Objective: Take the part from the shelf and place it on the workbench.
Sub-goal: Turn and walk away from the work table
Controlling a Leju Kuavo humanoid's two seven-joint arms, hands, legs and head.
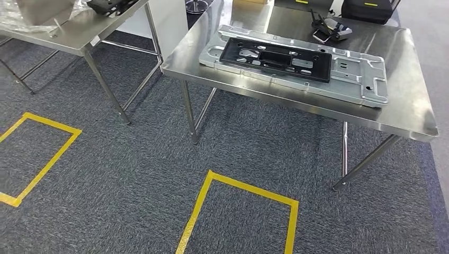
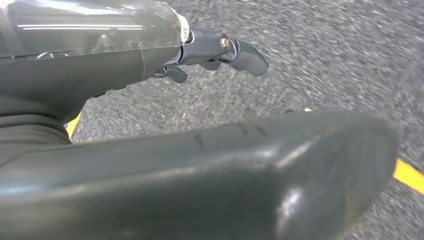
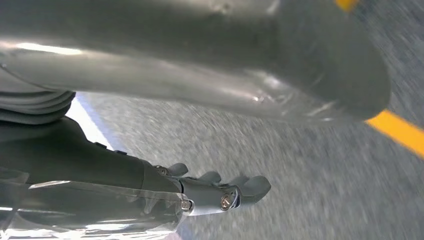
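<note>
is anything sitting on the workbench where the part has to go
Yes. A large silver metal panel with a black frame on it covers much of the workbench, and a small dark device lies near its far edge. Both hands hang over carpet, holding nothing.

No readable text, labels or numbers anywhere.

The only markings are yellow tape rectangles [image 1: 241, 209] on the grey carpet at the lower centre and lower left of the head view, and small yellow strips on a black case [image 1: 369, 9] at the upper right, too small to read. The wrist views show yellow tape lines, blurred, with no lettering.
</note>
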